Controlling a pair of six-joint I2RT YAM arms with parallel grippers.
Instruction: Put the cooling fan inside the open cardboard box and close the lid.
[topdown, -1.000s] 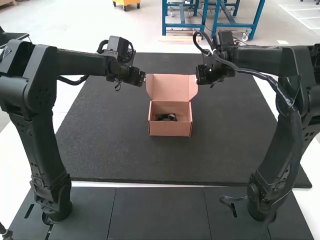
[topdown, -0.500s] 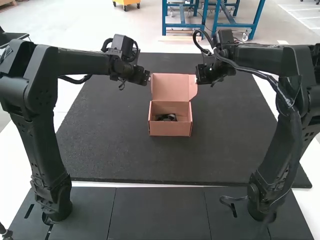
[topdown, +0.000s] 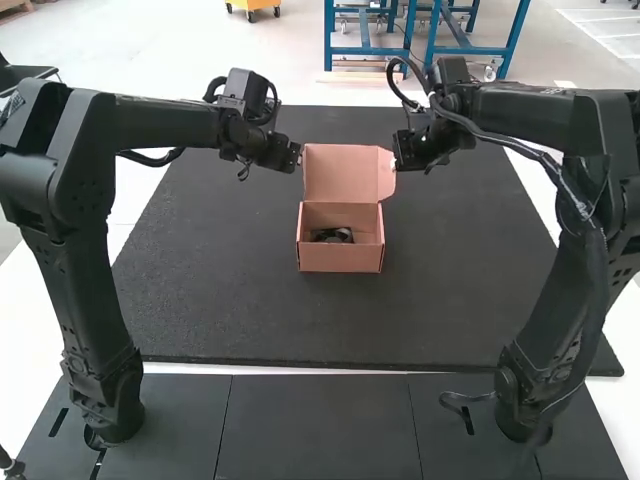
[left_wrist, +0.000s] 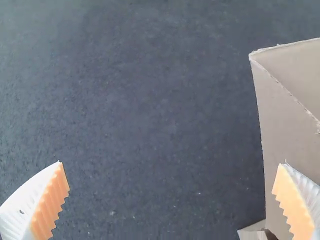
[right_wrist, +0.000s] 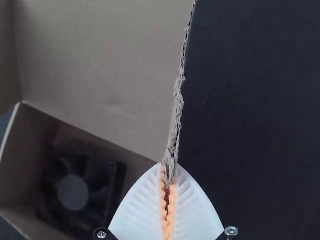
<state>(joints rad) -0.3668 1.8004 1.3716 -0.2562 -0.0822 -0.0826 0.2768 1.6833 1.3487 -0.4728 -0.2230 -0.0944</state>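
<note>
High view: the cardboard box (topdown: 340, 252) sits at the centre of the frame on the black mat (topdown: 200, 270) that covers the surface. Its lid (topdown: 343, 173) stands upright at the far side. The cooling fan (topdown: 332, 236) lies inside the box, on its floor. The left tool (topdown: 291, 157) hangs just beside the lid's upper left corner, with its arm coming in from the left of the frame. The right tool (topdown: 398, 164) is at the lid's right edge, where a side flap sticks out, with its arm coming in from the upper right.

Left wrist view: the left tool's ribbed white fingers (left_wrist: 42, 202) with orange pads stand wide apart. Bare mat lies between them. One finger is close against the lid's brown edge; I cannot tell whether it touches the cardboard.

Right wrist view: the right tool's white ribbed fingers (right_wrist: 192, 205) are pressed together on the lid's ragged side edge, so the cardboard is pinched between the orange pads. Beyond them the lid's inner face rises, and the dark square fan lies flat in the open box beneath it, near a corner.
</note>
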